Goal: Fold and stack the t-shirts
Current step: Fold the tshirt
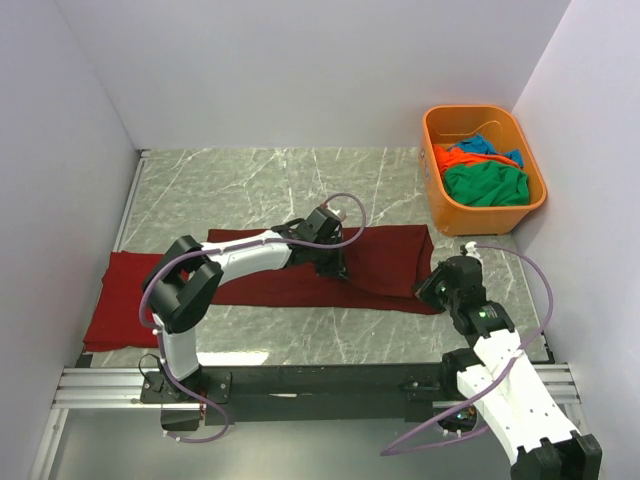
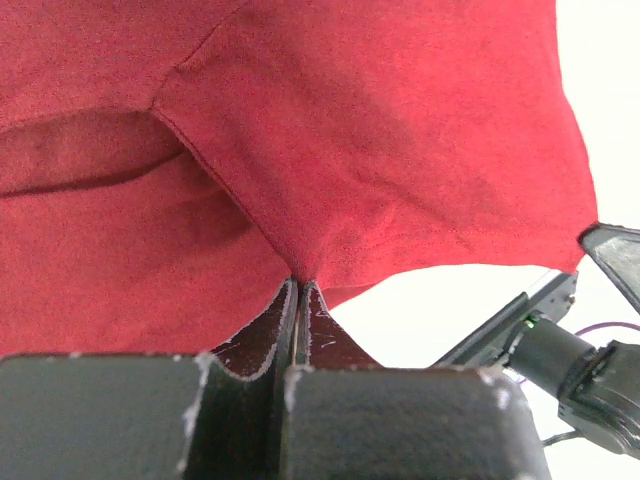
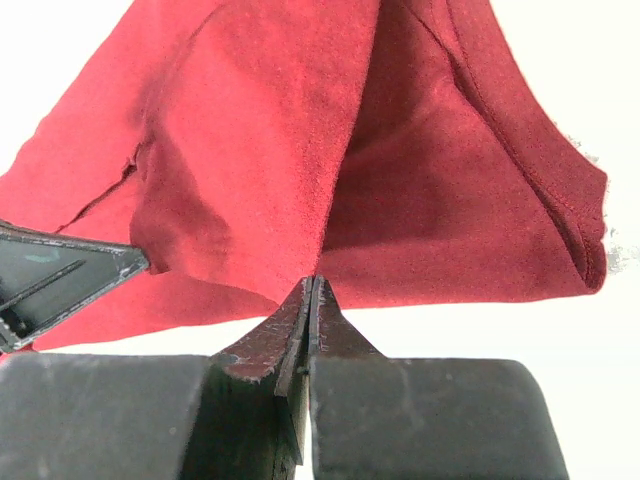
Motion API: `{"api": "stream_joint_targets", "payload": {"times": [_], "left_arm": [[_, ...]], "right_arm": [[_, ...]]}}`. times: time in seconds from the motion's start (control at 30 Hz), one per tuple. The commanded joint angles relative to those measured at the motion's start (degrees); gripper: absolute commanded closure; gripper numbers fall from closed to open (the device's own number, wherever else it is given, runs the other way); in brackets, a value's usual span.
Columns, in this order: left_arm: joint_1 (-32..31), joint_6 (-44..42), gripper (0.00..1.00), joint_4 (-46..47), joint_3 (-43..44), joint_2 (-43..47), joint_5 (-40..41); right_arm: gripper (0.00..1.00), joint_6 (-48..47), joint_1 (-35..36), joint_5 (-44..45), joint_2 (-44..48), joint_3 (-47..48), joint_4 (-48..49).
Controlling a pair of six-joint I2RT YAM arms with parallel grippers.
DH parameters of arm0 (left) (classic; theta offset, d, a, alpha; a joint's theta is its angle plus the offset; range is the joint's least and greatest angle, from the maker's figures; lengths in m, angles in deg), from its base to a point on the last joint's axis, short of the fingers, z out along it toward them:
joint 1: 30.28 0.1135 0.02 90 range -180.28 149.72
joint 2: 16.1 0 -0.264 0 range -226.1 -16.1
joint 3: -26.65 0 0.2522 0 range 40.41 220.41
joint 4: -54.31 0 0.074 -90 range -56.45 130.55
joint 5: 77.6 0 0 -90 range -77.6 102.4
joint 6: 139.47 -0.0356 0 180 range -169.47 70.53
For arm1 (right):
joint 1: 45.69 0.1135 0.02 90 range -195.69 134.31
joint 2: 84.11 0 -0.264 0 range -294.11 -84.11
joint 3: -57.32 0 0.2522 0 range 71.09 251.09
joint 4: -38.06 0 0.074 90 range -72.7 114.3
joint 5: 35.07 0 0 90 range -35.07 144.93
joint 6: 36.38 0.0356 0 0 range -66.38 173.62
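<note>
A dark maroon t-shirt [image 1: 390, 255] lies spread across the middle of the marble table. My left gripper [image 1: 335, 268] is over its centre, shut on a pinch of the maroon cloth [image 2: 400, 150], which rises in a tent from the fingertips [image 2: 300, 283]. My right gripper [image 1: 428, 290] is at the shirt's near right corner, shut on a fold of the same cloth [image 3: 250, 150] at its tips [image 3: 312, 282]. A bright red t-shirt [image 1: 120, 300] lies flat at the left, partly under the left arm. Green [image 1: 485, 185], orange [image 1: 455, 158] and blue [image 1: 485, 145] t-shirts sit bunched in the tub.
The orange plastic tub [image 1: 530, 205] stands at the back right against the wall. White walls close in the table on the left, back and right. The left arm's elbow [image 1: 185, 285] hangs over the bright red t-shirt. A metal rail [image 1: 300, 380] runs along the near edge.
</note>
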Motion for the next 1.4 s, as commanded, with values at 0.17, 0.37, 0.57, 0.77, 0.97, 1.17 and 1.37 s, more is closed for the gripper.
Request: {"api": "stream_joint_targets", "payload": {"times": [0.17, 0.37, 0.57, 0.77, 0.97, 1.17, 1.37], "left_arm": [[-0.3, 0.8, 0.99, 1.5, -1.6, 5.3, -0.4], [-0.3, 0.9, 0.99, 2.5, -2.0, 3.7, -1.0], [-0.2, 1.1, 0.99, 2.8, -0.6, 0.8, -1.6], [-0.2, 1.0, 0.99, 2.0, -0.4, -0.2, -1.2], [-0.2, 0.9, 0.99, 2.2, -1.2, -0.8, -1.9], [-0.2, 1.5, 0.99, 1.8, -1.7, -1.3, -1.0], [-0.2, 1.5, 0.99, 1.2, -2.2, -0.6, 0.0]], "right_arm": [[1.00, -0.7, -0.4, 0.6, 2.7, 3.0, -2.1], [1.00, -0.7, -0.4, 0.6, 1.9, 1.4, -0.9], [1.00, -0.9, -0.3, 1.3, -2.8, -1.3, 3.6], [1.00, -0.9, -0.3, 1.1, -7.7, -2.9, 8.3], [1.00, -1.3, -0.3, 1.2, -7.9, -2.5, 7.6], [1.00, -0.2, -0.3, -1.0, -5.8, -4.0, 6.5], [1.00, 0.9, 0.0, -2.0, -4.1, -5.5, 6.3]]}}
